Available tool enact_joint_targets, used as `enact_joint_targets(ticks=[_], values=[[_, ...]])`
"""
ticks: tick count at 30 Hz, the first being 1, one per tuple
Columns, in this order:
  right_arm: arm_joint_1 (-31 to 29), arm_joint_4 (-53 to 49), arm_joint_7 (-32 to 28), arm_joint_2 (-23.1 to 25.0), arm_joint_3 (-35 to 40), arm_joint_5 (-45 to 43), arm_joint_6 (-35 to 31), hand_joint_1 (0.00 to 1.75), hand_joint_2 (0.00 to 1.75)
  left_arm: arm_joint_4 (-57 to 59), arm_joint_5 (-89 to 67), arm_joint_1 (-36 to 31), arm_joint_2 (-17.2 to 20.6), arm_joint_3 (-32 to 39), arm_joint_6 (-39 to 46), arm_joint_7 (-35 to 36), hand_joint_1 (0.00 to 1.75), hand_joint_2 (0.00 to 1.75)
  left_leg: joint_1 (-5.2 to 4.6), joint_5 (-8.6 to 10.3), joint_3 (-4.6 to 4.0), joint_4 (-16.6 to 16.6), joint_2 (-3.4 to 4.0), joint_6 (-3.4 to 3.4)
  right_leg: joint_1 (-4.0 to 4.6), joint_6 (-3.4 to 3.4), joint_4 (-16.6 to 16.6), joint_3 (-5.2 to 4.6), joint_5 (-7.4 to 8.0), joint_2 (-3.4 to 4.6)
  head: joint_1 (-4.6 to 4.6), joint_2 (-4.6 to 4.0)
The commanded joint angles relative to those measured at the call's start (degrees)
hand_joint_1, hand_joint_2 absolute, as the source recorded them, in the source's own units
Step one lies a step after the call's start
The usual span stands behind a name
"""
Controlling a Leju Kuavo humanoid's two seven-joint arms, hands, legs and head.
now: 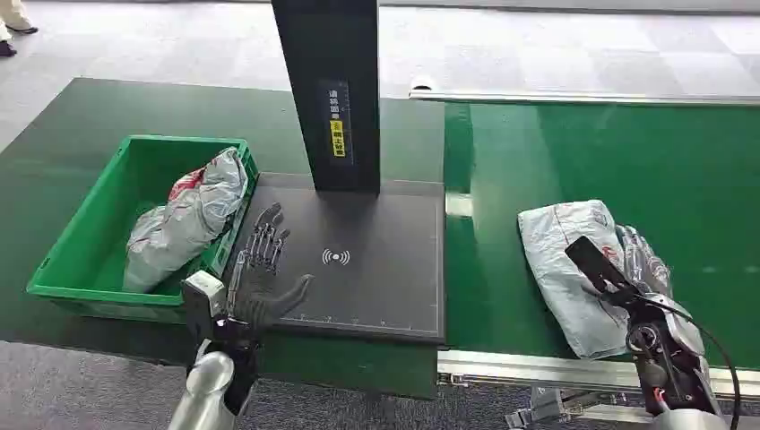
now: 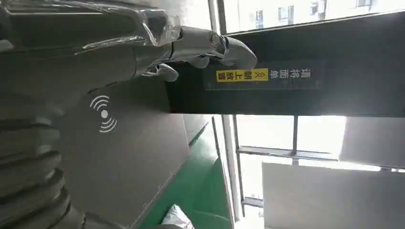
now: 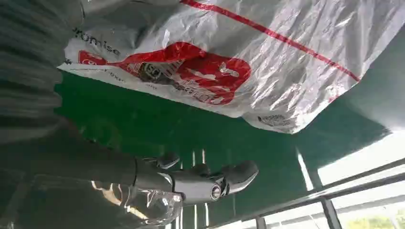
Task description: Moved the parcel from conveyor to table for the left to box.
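A grey-white parcel [image 1: 565,260] with red print lies on the green conveyor belt [image 1: 627,152] near its front edge. My right hand [image 1: 627,269] is at the parcel's right side, its dark thumb lying over the bag. In the right wrist view the parcel [image 3: 267,57] sits close to the palm, while the fingers [image 3: 205,183] are spread, with a strip of belt between them and the bag. My left hand [image 1: 262,269] hovers open, fingers stretched, over the left edge of the dark scanner pad [image 1: 376,269]. Its fingers [image 2: 210,45] point toward the black post [image 2: 286,71].
A green bin [image 1: 134,148] at the left of the pad holds another grey parcel [image 1: 184,215]. The black post [image 1: 327,90] with a yellow label rises at the pad's back. A metal rail [image 1: 538,367] edges the conveyor's front.
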Motion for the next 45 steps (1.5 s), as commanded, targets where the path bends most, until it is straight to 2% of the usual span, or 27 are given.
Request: enact_joint_targets(ticks=[1, 5, 7, 9, 10, 11, 13, 14, 15, 19, 26, 29, 32, 34, 35, 37, 42, 43, 45], values=[[1.4, 7.5, 10.6, -3.9, 0.4, 9.7, 7.9, 0.00, 1.75, 5.3, 0.2, -2.4, 1.0, -1.9, -0.5, 1.1, 0.00, 1.75, 0.00, 0.01, 0.12, -0.1, -0.17, 0.01, 0.01, -0.01, -0.1, 0.17, -0.04, -0.16, -0.02, 0.00], [3.7, 9.8, 10.7, -6.5, 1.2, 14.7, 15.4, 0.00, 1.75, 8.2, 1.1, -3.9, 1.2, -2.6, -1.1, 0.7, 0.00, 1.75, 0.01, 0.01, 0.17, -0.1, -0.32, 0.02, 0.01, 0.01, -0.1, 0.29, -0.07, -0.34, -0.02, 0.00], [4.6, 9.4, 10.1, -6.1, 0.4, 14.7, 16.3, 0.00, 1.75, 8.4, 1.2, -3.7, 1.1, -2.5, -1.1, 0.7, 0.00, 1.75, 0.00, -0.02, 0.22, -0.1, -0.30, 0.03, 0.00, 0.00, -0.2, 0.32, -0.07, -0.28, 0.00, 0.00], [6.1, 7.5, 9.2, -5.1, -0.3, 14.2, 18.7, 0.31, 1.75, 9.0, 1.2, -3.9, 1.1, -2.8, -1.6, 0.7, 0.00, 1.75, 0.02, -0.03, 0.23, -0.1, -0.26, 0.05, 0.02, -0.02, -0.2, 0.34, -0.06, -0.25, 0.00, 0.00], [7.4, 5.8, 8.7, -4.7, -0.9, 13.0, 20.2, 0.77, 1.75, 9.6, 1.5, -4.4, 1.2, -2.9, -2.1, 0.5, 0.00, 1.75, 0.01, -0.04, 0.20, -0.1, -0.22, 0.04, 0.01, -0.01, -0.2, 0.28, -0.05, -0.20, 0.00, 0.00], [8.2, 4.8, 8.7, -4.9, -0.8, 12.7, 21.4, 1.43, 1.75, 9.9, 1.5, -4.6, 1.2, -2.9, -2.1, 0.5, 0.00, 1.75, 0.01, -0.03, 0.25, -0.1, -0.25, 0.04, 0.00, -0.02, -0.2, 0.34, -0.06, -0.23, 0.00, 0.00], [10.4, 2.3, 6.4, -4.8, -1.0, 10.5, 23.2, 1.54, 1.75, 10.2, 1.7, -5.0, 1.2, -2.8, -2.1, 0.4, 0.00, 1.75, 0.04, -0.03, 0.18, -0.1, -0.19, 0.04, 0.04, -0.01, -0.1, 0.25, -0.05, -0.21, -0.02, 0.00], [10.7, 2.3, 5.1, -5.0, 0.0, 9.7, 24.7, 1.69, 1.75, 10.4, 1.9, -5.6, 1.2, -2.6, -2.3, 0.5, 0.00, 1.75, 0.07, -0.05, 0.29, -0.1, -0.24, 0.05, 0.07, -0.02, -0.2, 0.38, -0.06, -0.27, -0.04, 0.00], [10.9, 2.3, 4.1, -5.2, 0.7, 9.2, 25.4, 1.75, 1.75, 10.5, 2.1, -5.9, 1.2, -2.6, -2.5, 0.7, 0.00, 1.75, 0.04, -0.01, 0.26, -0.1, -0.25, 0.05, 0.04, 0.00, -0.2, 0.33, -0.06, -0.28, 0.00, 0.00], [11.4, 1.5, 1.2, -6.8, 3.8, 6.7, 26.3, 1.75, 1.75, 8.7, 1.7, -4.3, 1.0, -1.6, -2.8, 1.0, 0.00, 1.75, 0.06, -0.06, 0.38, -0.1, -0.20, 0.09, 0.06, 0.09, -0.2, 0.51, -0.11, -0.23, 0.00, 0.00], [3.4, 2.8, -1.9, -3.2, 6.7, 6.5, 21.0, 1.75, 1.75, 4.8, 1.3, -1.9, 1.5, 0.2, -2.6, 1.0, 0.00, 1.75, 0.02, -0.16, 0.52, 0.0, 0.21, 0.15, 0.01, 0.07, -0.1, 0.53, -0.05, 0.16, -0.02, 0.00], [1.0, 3.7, -3.8, -1.3, 7.4, 6.5, 17.9, 1.75, 1.75, 4.1, 1.2, -1.9, 1.6, 0.8, -2.7, 1.2, 0.00, 1.75, 0.01, -0.16, 0.48, 0.0, 0.25, 0.15, 0.01, 0.07, -0.1, 0.49, -0.04, 0.20, 0.00, 0.00], [-1.9, 3.7, -6.9, 1.9, 6.0, 4.7, 11.3, 1.75, 1.75, 2.7, 1.2, -0.9, 1.6, 1.8, -2.5, 1.2, 0.00, 1.75, -0.01, -0.17, 0.53, -0.1, 0.47, 0.15, 0.00, 0.05, -0.1, 0.46, 0.01, 0.43, -0.02, 0.00], [-2.3, 2.4, -10.0, 4.5, 2.4, -1.8, 11.6, 1.75, 1.75, 1.9, 1.2, -0.4, 1.5, 2.3, -2.4, 1.2, 0.00, 1.75, -0.01, -0.17, 0.47, -0.1, 0.46, 0.14, -0.01, 0.07, -0.1, 0.42, 0.00, 0.41, -0.02, 0.00], [-1.6, -0.2, -12.4, 5.9, 0.0, -8.5, 13.3, 1.75, 1.75, 1.3, 1.2, -0.1, 1.2, 2.7, -2.3, 1.2, 0.00, 1.75, -0.02, -0.18, 0.52, -0.1, 0.56, 0.14, -0.01, 0.06, -0.1, 0.42, 0.02, 0.52, 0.00, 0.00], [-0.7, -3.6, -15.4, 7.3, -1.8, -15.1, 14.2, 1.75, 1.75, 0.5, 1.5, 0.5, 0.8, 3.2, -1.9, 1.0, 0.00, 1.75, -0.02, -0.15, 0.44, -0.1, 0.37, 0.14, -0.02, 0.07, 0.0, 0.40, -0.04, 0.31, -0.02, 0.00], [-0.3, -4.4, -14.9, 7.1, -1.7, -15.4, 14.3, 1.75, 1.75, 0.3, 1.5, 0.7, 0.8, 3.2, -1.9, 1.0, 0.00, 1.75, -0.02, -0.16, 0.47, -0.1, 0.23, 0.14, -0.02, 0.07, -0.1, 0.45, -0.08, 0.18, -0.02, 0.00], [-0.5, -5.2, -18.3, 8.3, -3.7, -20.7, 15.5, 1.75, 1.75, 0.2, 1.8, 0.8, 0.4, 3.5, -1.5, 0.8, 0.00, 1.75, -0.02, -0.14, 0.40, 0.0, 0.13, 0.15, -0.02, 0.09, 0.0, 0.42, -0.09, 0.08, 0.00, 0.00], [-1.1, -6.8, -20.3, 9.8, -4.9, -26.1, 16.5, 1.75, 1.75, 0.1, 1.8, 0.6, 0.2, 3.7, -1.4, 0.7, 0.00, 1.75, -0.04, -0.17, 0.43, 0.0, 0.23, 0.15, -0.04, 0.09, 0.0, 0.43, -0.10, 0.18, -0.02, 0.00]])
